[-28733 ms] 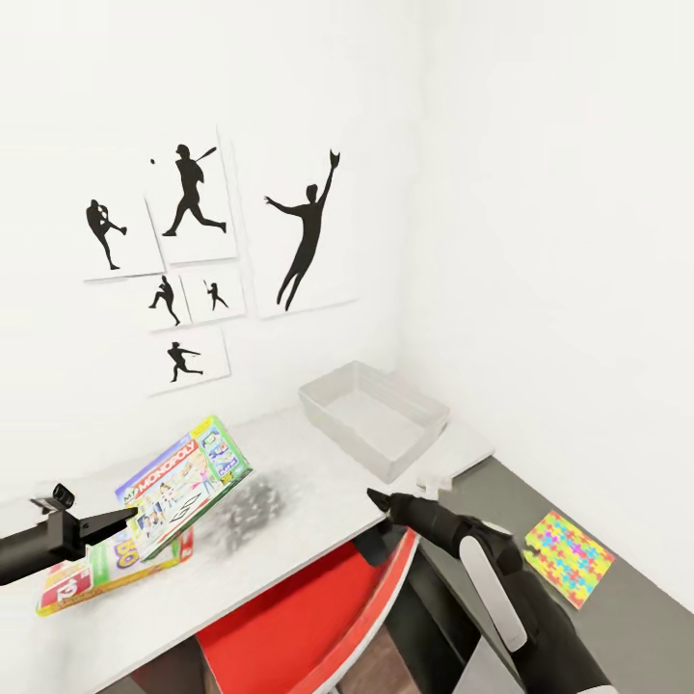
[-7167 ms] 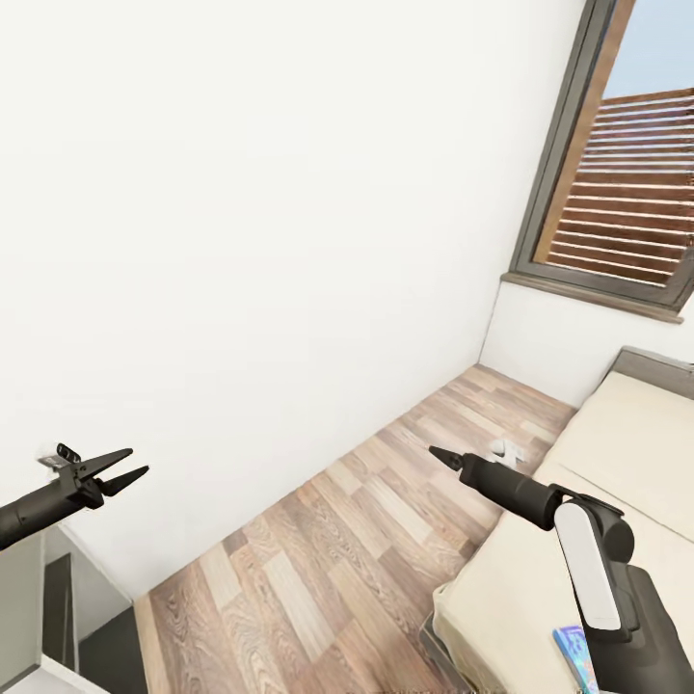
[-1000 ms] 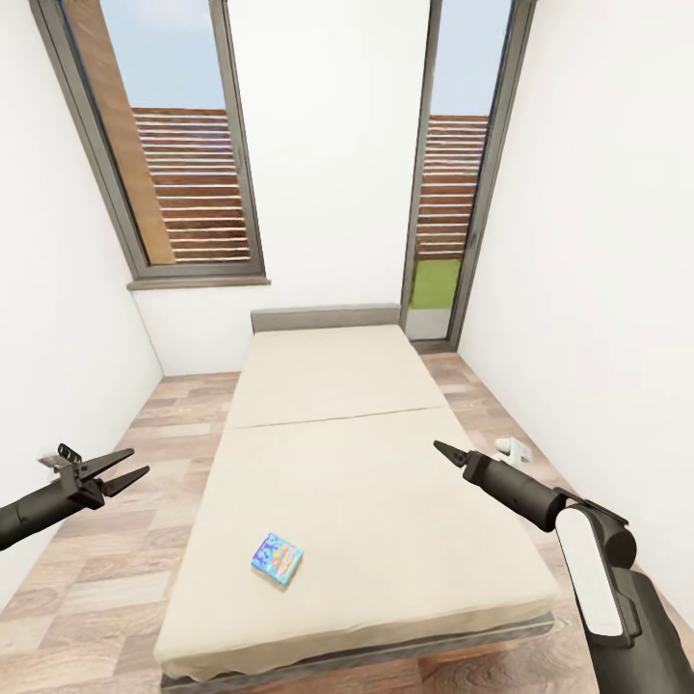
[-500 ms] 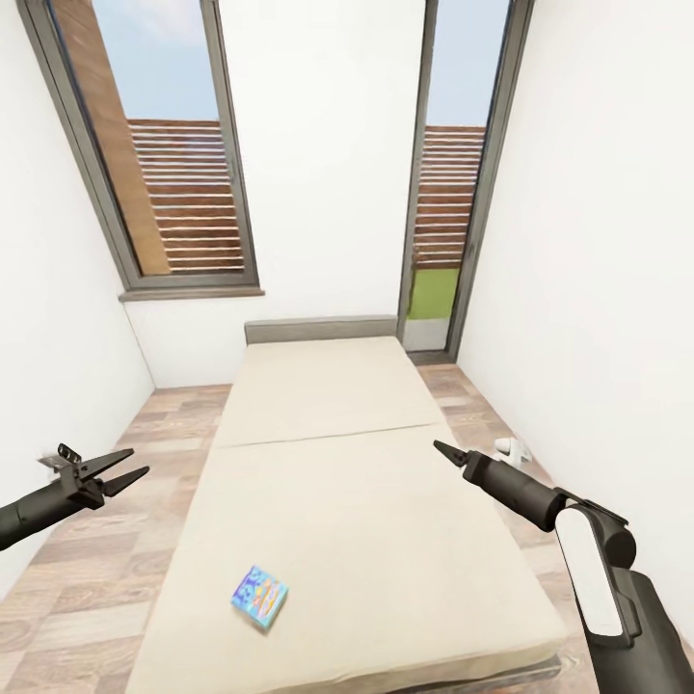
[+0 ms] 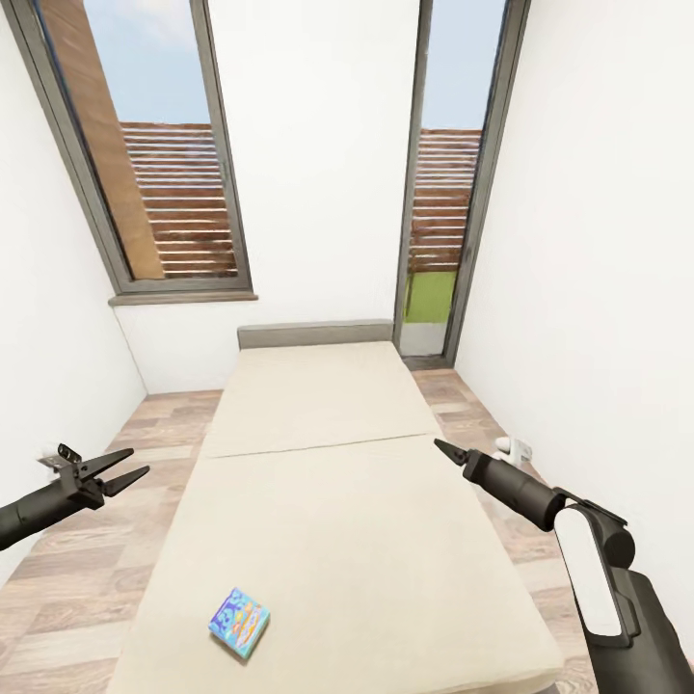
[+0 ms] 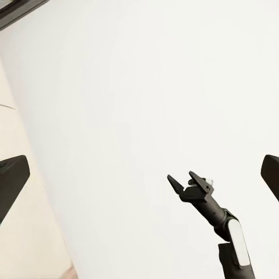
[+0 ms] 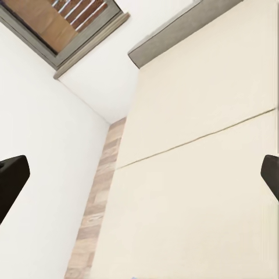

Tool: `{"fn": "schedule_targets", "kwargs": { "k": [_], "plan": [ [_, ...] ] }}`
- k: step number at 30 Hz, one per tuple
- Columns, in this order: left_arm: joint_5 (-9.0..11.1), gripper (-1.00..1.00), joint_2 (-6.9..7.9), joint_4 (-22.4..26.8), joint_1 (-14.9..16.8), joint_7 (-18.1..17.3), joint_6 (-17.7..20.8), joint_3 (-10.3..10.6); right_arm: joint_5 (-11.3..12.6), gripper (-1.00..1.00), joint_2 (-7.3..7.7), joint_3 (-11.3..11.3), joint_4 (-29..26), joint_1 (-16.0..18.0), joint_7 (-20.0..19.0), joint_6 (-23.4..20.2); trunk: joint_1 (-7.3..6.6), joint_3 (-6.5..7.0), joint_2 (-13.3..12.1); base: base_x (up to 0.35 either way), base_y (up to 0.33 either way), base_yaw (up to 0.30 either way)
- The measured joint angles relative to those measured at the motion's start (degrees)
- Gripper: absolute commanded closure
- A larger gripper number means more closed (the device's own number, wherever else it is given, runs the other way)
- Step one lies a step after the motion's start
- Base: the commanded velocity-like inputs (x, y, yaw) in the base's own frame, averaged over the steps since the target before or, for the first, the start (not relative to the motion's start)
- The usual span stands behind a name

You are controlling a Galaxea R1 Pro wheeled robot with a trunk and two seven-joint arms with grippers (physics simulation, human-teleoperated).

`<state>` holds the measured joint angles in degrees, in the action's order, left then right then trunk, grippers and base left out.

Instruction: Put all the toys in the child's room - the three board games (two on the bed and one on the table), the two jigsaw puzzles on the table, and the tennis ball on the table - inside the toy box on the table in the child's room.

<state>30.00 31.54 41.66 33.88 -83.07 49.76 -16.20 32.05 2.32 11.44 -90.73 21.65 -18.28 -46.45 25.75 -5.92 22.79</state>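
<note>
A small blue board game (image 5: 238, 623) lies flat on the near left part of the beige bed (image 5: 328, 482). No other board game shows on the mattress. My left gripper (image 5: 138, 461) hangs open over the floor to the left of the bed, well above and to the left of the box. Over the bed's right edge my right gripper (image 5: 439, 445) is held out, and the left wrist view shows it (image 6: 180, 176) open and empty. The right wrist view looks down the bed (image 7: 221, 116) between its spread fingers (image 7: 11, 174). Table, toy box, jigsaw puzzles and tennis ball are out of view.
Wood-plank floor (image 5: 87, 569) runs in narrow strips along both sides of the bed, with white walls close on each side. A grey headboard (image 5: 315, 334) stands at the far end below two tall grey-framed windows (image 5: 173, 193). A small white part of my right gripper shows against the right floor strip.
The whole picture has shifted, so the camera has moved: bed and blue board game now sit lower and further left. Both arms keep the same pose, grippers still open.
</note>
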Motion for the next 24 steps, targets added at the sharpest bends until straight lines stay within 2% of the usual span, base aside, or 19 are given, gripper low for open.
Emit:
{"fn": "schedule_targets", "kwargs": {
  "k": [7,12,18,24],
  "plan": [
    [0.01,-1.0,0.0,-0.01,-0.01,0.05,0.0,-0.04,0.14,-1.0,0.06,-0.1,0.4,0.0,-0.24,0.55,0.0,0.0,-0.01,0.004,-0.199,0.0],
    [0.01,-1.0,0.0,0.0,-0.01,0.08,0.0,-0.01,0.09,-1.0,0.06,-0.05,0.43,0.0,-0.36,0.55,0.0,0.06,0.0,0.0,-0.066,0.043],
    [0.04,-1.0,0.01,0.0,-0.03,0.1,0.0,-0.04,0.05,-1.0,0.05,-0.19,0.41,0.02,-0.16,0.52,0.0,0.09,0.0,0.0,-0.172,0.243],
    [0.02,-1.0,0.01,0.02,-0.03,0.09,0.0,-0.08,0.06,-1.0,0.06,-0.36,0.42,0.02,0.05,0.54,0.0,0.09,0.0,0.0,-0.05,0.288]
  ]
}}
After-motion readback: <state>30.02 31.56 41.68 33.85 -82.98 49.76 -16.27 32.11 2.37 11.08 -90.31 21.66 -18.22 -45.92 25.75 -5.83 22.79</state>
